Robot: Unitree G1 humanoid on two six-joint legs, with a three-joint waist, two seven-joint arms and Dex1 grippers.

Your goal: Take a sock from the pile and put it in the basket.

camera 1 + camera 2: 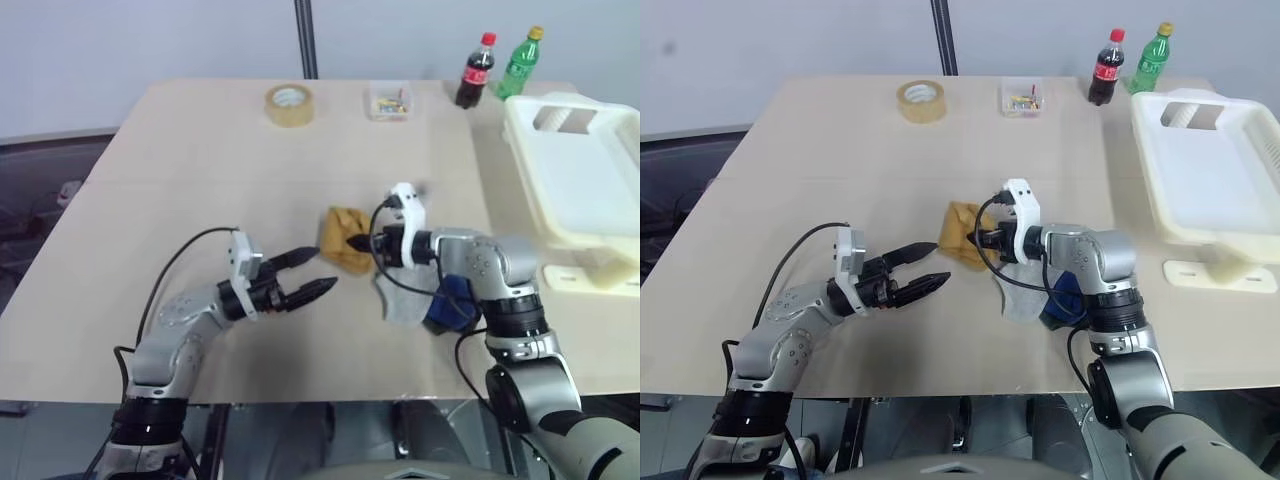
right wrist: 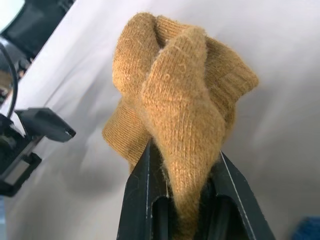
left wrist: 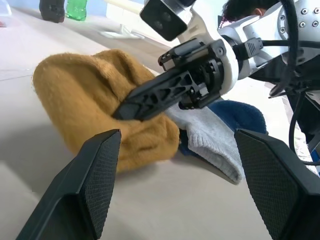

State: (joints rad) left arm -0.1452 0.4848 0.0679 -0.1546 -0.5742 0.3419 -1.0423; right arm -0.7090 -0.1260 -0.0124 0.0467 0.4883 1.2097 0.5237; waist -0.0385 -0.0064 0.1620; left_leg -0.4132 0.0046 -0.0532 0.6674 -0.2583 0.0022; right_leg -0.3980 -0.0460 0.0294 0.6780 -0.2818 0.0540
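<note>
My right gripper (image 1: pixel 358 243) is shut on the mustard-yellow sock (image 1: pixel 345 240), which bunches up between the black fingers (image 2: pixel 145 185) in the right wrist view. The sock's lower part is just clear of the table. Just to its right lies the rest of the pile, a light grey sock (image 1: pixel 405 300) and a blue sock (image 1: pixel 455 300), partly under my right arm. My left gripper (image 1: pixel 320 270) stands open a little to the left of the sock, pointing at it and holding nothing. The cream-white basket (image 1: pixel 520 150) sits at the table's right side.
At the far edge of the table are a roll of tape (image 1: pixel 289 104), a small clear box (image 1: pixel 389 100), a cola bottle (image 1: pixel 476 70) and a green bottle (image 1: pixel 521 62). My right arm reaches over the tabletop between the pile and the basket.
</note>
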